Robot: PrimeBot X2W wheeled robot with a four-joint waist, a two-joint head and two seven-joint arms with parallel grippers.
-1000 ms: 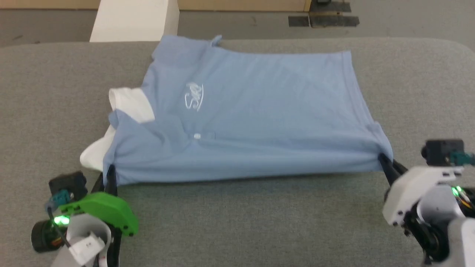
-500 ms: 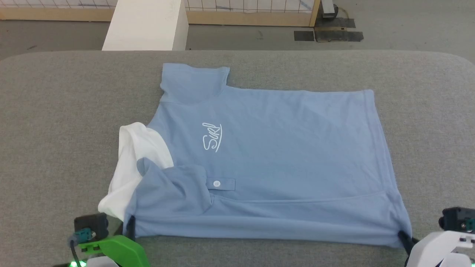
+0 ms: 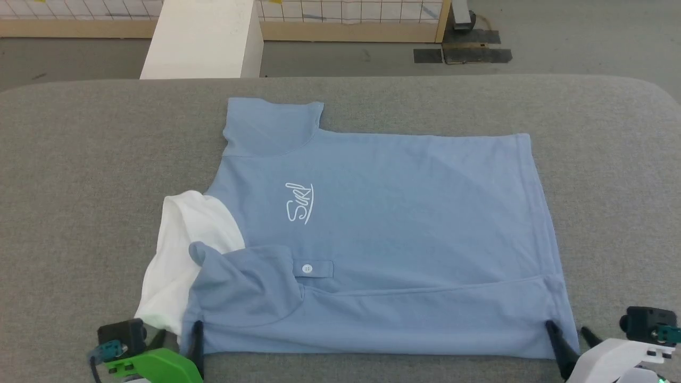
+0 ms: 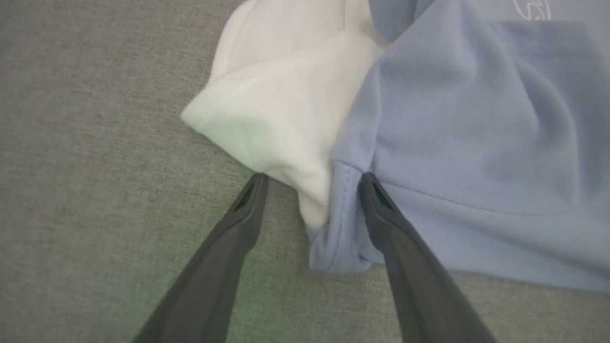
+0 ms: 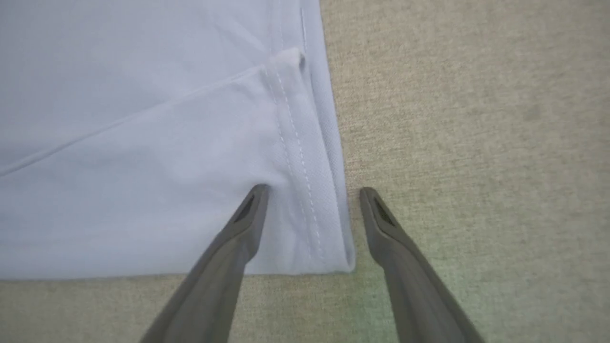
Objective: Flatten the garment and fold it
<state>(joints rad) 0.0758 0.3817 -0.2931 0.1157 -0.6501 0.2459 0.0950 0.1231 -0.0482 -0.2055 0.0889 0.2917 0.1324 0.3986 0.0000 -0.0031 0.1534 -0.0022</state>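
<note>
The garment [image 3: 383,239] lies front up just ahead of me, its long axis running from my left fingers [image 4: 248,205] to my right fingers [image 5: 248,205]. The white collar [image 4: 267,95] is by the left pair and the stitched hem [image 5: 305,157] by the right. Both pairs stand wide apart, gripping nothing, each straddling a near corner. The soft knit rests on a grey woven surface [image 3: 80,186]. Beyond it are a grey floor [image 3: 346,53] and a white block [image 3: 202,37].

My right claw [image 5: 313,189] stands spread across the stitched hem corner of the pale blue garment [image 5: 143,143], one finger over the cloth, the other over the grey bench [image 5: 476,143].
</note>
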